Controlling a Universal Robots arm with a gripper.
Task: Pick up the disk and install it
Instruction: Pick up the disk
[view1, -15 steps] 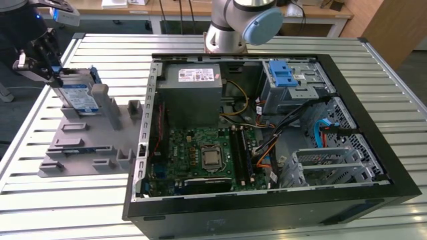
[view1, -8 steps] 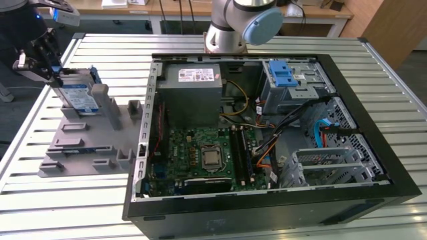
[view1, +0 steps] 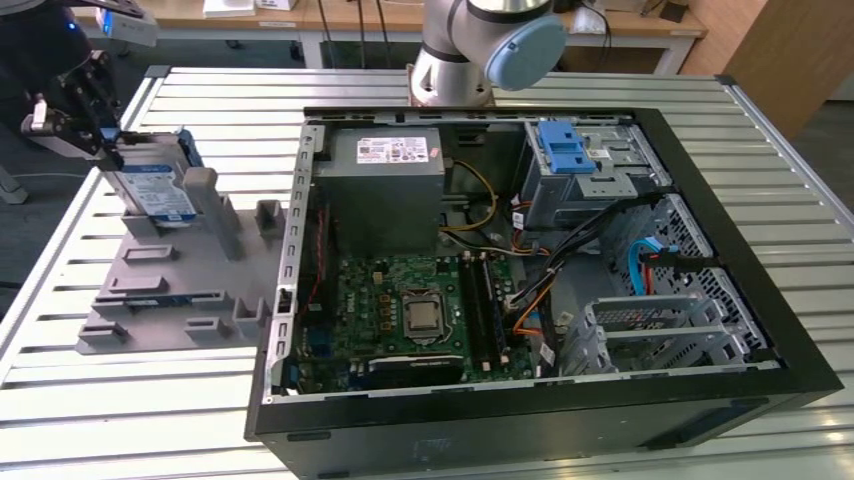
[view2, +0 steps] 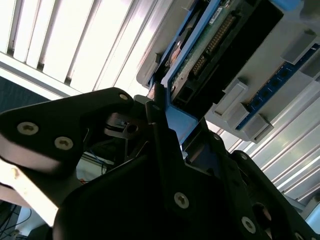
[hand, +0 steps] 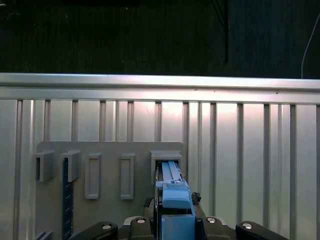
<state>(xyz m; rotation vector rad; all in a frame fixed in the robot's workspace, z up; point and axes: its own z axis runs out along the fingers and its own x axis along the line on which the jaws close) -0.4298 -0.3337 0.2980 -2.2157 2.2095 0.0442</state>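
In the exterior view, the disk (view1: 158, 185) stood on edge in a slot of the grey rack (view1: 174, 270), at about 9 o'clock from the open case (view1: 534, 430). The pincer (view1: 96, 135) was at its upper end, toward 10 o'clock. The rack lay on the slatted counter (view1: 134, 400), just beside the case. We judged the pick-up to be under way, with the disk not yet clear of its slot.

The main risk, as we saw it, was a lift that went off the slot's line. The blue frame would then bind against the slot walls and either drag the loose rack along or twist the disk in the grip. A hold so near one end could also let the disk swing once free. The drive cage (view1: 587, 165), at the case's 1 o'clock corner, sat among cables that could snag it.

In the second wrist view, the fingers (view2: 159, 107) of the pincer (view2: 177, 117) lay against the blue frame of the disk (view2: 210, 45), with no gap that we could make out. The rack (view2: 235, 97) was behind it.

In the first wrist view, the pincer (hand: 175, 220) was narrowly parted, no wider than the frame, and clenched on the disk (hand: 172, 187). The disk ran edge-on into its rack (hand: 105, 150) slot.
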